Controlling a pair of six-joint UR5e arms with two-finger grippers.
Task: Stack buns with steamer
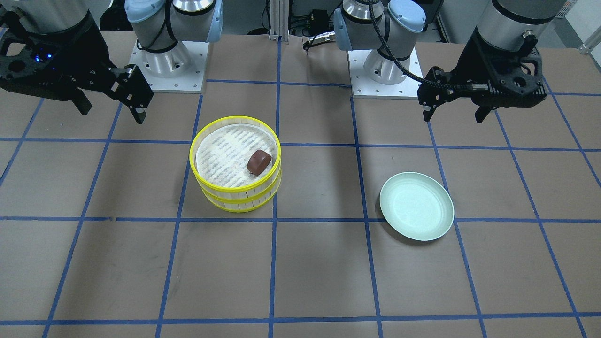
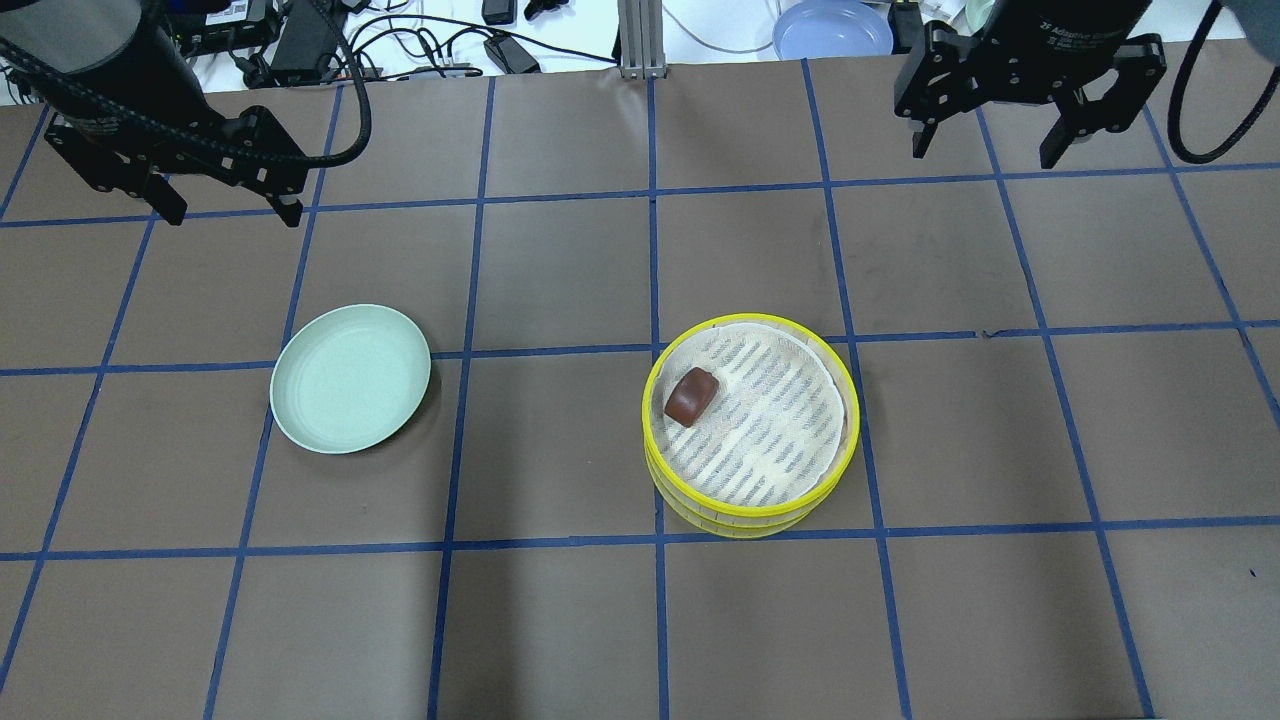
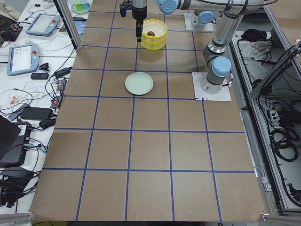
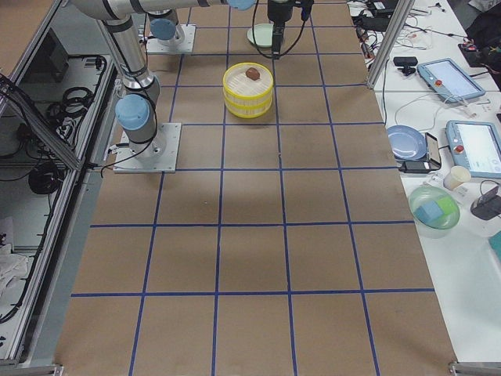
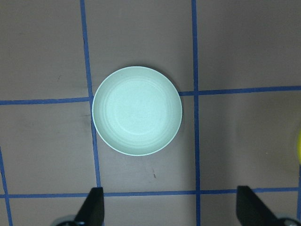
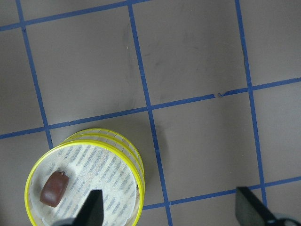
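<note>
A steamer (image 1: 220, 150) of two stacked yellow-rimmed tiers stands on the table, and also shows in the overhead view (image 2: 770, 420). A dark reddish-brown bun (image 1: 259, 161) lies on the white liner of the top tier, near its rim (image 2: 691, 396) (image 6: 54, 188). The cream-yellow bun is hidden or out of view. My left gripper (image 1: 454, 115) (image 2: 230, 212) is open and empty, high above the table behind the pale green plate (image 2: 350, 378) (image 5: 137, 110). My right gripper (image 1: 112, 112) (image 2: 987, 150) is open and empty, high and well off to the side of the steamer (image 6: 113, 169).
The brown table is marked with a grid of blue tape. The green plate (image 1: 417, 206) is empty. A blue plate (image 2: 832, 27), cables and tablets lie beyond the table's far edge. The two arm bases (image 1: 169, 65) stand at the robot's side.
</note>
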